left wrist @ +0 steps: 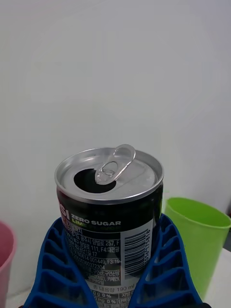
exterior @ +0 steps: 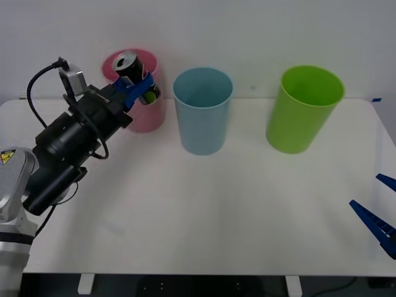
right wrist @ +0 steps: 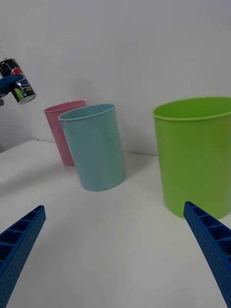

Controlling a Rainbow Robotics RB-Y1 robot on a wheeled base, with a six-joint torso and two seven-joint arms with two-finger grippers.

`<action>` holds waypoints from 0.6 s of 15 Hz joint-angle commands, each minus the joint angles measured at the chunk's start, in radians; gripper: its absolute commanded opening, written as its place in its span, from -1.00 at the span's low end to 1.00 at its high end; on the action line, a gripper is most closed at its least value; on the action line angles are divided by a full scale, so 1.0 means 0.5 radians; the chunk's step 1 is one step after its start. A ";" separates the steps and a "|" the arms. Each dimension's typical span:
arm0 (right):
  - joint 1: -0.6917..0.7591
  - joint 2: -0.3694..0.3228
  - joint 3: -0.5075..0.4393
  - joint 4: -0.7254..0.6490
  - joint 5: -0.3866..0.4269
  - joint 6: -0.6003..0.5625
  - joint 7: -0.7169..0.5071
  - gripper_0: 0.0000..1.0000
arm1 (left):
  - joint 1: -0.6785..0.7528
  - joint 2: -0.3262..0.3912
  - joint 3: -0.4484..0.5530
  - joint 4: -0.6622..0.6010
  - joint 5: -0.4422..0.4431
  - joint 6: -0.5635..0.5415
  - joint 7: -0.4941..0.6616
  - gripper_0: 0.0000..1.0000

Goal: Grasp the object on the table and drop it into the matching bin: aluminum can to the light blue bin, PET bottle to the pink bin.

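Can (exterior: pixel 132 73) first: I have it pinched between the blue ribbed fingers of the left gripper (exterior: pixel 140 87), lifted off the table (exterior: pixel 204 204) and held in the air in front of the upper part of the pink bin (exterior: pixel 148 111), as the front view has it. It leans back a little, its silver top with the open mouth and raised pull-tab facing up and toward me. On the left wrist view the two fingers (left wrist: pixel 53 269) press against either side of the dark can (left wrist: pixel 110 211), whose label reads "ZERO SUGAR", with the pink rim (left wrist: pixel 6 260) at one edge and the lime green bin (left wrist: pixel 197 240) behind. The three bins stand in a row near the far edge of the table: pink on my left, the light blue bin (exterior: pixel 202 111) in the middle, just beside the pink one, and the lime green bin (exterior: pixel 303 110) well apart to the right. My right gripper (exterior: pixel 378 218) hangs well up in the air at the table's near right corner, its fingers (right wrist: pixel 19 245) spread wide apart and holding nothing.
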State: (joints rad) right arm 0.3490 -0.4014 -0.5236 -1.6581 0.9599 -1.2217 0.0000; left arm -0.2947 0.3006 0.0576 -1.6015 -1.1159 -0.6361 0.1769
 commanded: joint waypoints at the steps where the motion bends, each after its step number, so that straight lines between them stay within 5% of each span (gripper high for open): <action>1: 0.000 0.000 0.000 0.000 0.000 0.000 0.000 1.00 | -0.126 0.000 -0.100 0.006 -0.097 0.158 0.128 -1.00; 9: 0.000 0.000 0.000 0.000 0.000 0.000 0.000 1.00 | -0.580 0.000 -0.302 0.454 -0.250 0.324 0.146 -0.99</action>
State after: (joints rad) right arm 0.3490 -0.4014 -0.5236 -1.6580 0.9599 -1.2217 0.0000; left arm -0.5585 0.3007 -0.0835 -1.4062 -1.2360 -0.4778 0.2524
